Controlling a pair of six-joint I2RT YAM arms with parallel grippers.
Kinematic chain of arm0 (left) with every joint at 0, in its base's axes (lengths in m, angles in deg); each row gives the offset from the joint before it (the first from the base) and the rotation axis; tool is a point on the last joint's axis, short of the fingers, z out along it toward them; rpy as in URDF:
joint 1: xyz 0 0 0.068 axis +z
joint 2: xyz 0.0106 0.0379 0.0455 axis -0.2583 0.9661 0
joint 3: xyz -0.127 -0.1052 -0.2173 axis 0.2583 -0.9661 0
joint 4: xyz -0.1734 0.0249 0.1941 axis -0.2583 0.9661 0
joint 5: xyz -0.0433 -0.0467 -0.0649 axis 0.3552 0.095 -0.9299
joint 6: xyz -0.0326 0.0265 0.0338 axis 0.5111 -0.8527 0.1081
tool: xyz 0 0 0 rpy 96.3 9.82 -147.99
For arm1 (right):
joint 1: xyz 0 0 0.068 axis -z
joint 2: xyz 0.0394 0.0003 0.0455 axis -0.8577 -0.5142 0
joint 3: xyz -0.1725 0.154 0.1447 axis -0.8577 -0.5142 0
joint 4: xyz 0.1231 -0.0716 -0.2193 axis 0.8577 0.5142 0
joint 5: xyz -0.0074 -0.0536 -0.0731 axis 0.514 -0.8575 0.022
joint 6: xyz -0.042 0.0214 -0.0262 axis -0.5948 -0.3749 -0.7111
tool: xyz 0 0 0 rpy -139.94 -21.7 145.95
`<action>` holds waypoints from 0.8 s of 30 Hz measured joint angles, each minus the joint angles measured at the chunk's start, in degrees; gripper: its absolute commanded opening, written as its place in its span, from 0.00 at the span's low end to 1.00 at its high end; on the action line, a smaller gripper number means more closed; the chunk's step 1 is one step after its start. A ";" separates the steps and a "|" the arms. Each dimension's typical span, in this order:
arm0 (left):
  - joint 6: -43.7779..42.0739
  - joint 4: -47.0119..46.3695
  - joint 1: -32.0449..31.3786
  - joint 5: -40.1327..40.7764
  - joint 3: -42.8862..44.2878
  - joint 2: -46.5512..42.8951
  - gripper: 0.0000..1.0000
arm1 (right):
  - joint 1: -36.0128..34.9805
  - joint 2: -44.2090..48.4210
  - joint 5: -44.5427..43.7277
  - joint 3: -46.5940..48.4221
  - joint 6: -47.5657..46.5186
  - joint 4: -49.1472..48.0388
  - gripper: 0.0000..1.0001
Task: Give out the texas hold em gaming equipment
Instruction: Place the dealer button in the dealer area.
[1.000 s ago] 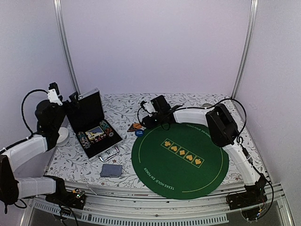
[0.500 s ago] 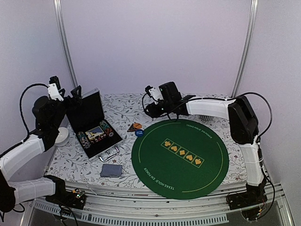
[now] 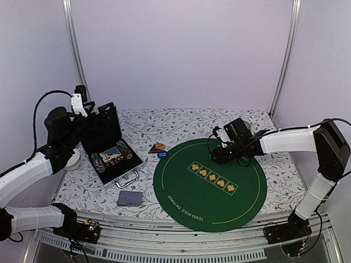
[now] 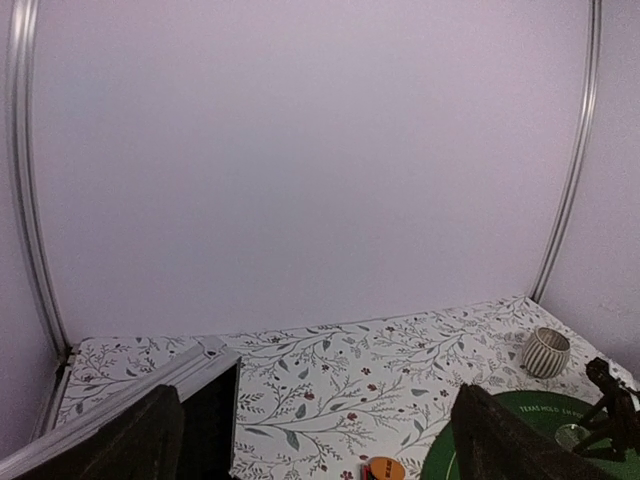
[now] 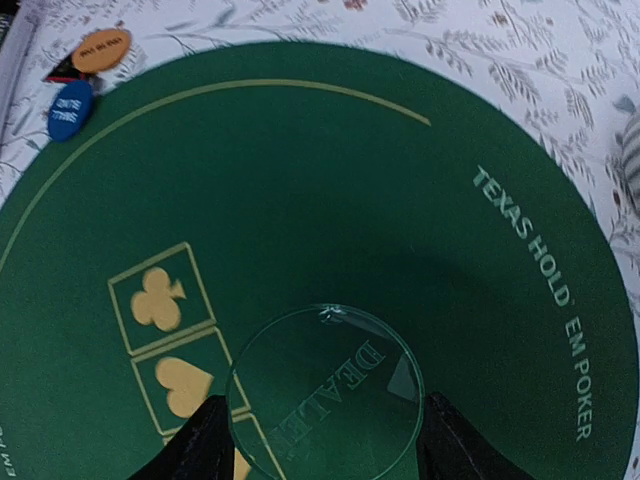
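Dealer disc (image 5: 325,390), clear, is pinched by its rim between the fingers of right gripper (image 5: 325,445), above green mat (image 5: 300,170) near its far edge. Left gripper (image 4: 315,440) hangs spread wide, empty. Risk: the slick rim may slip, so the disc lands tilted and rolls off the mat.

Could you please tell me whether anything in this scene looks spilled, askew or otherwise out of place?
Nothing looks spilled or damaged. The case stands open at a slant beside the green mat. The card stack lies alone off the mat, and the orange disc and blue disc sit by its rim rather than spread out on it.
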 measured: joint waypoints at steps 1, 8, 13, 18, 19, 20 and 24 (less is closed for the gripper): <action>-0.07 0.63 -0.61 -0.33 0.33 0.42 0.96 | 0.72 0.46 -0.11 -1.95 0.94 0.52 0.42; -0.33 2.54 -3.23 -1.64 1.66 2.82 0.96 | 1.03 2.19 1.70 -8.50 4.79 3.17 0.36; -0.83 2.75 -3.91 -1.64 1.66 3.80 0.95 | -7.72 5.11 6.51 -9.86 3.52 2.38 0.37; -1.33 3.15 -4.13 -1.60 1.66 4.15 0.96 | -18.82 5.40 11.54 -10.12 1.73 -2.60 0.37; -1.42 3.15 -4.15 -1.60 1.66 4.15 0.96 | -20.74 4.55 11.91 -9.81 1.22 -3.19 0.37; -1.49 3.17 -4.15 -1.57 1.66 4.15 0.96 | -22.49 3.19 12.26 -9.20 0.70 -3.58 0.37; -1.84 3.50 -4.22 -1.49 1.66 4.13 0.96 | -26.93 -3.04 12.79 -6.49 -1.49 -4.28 0.38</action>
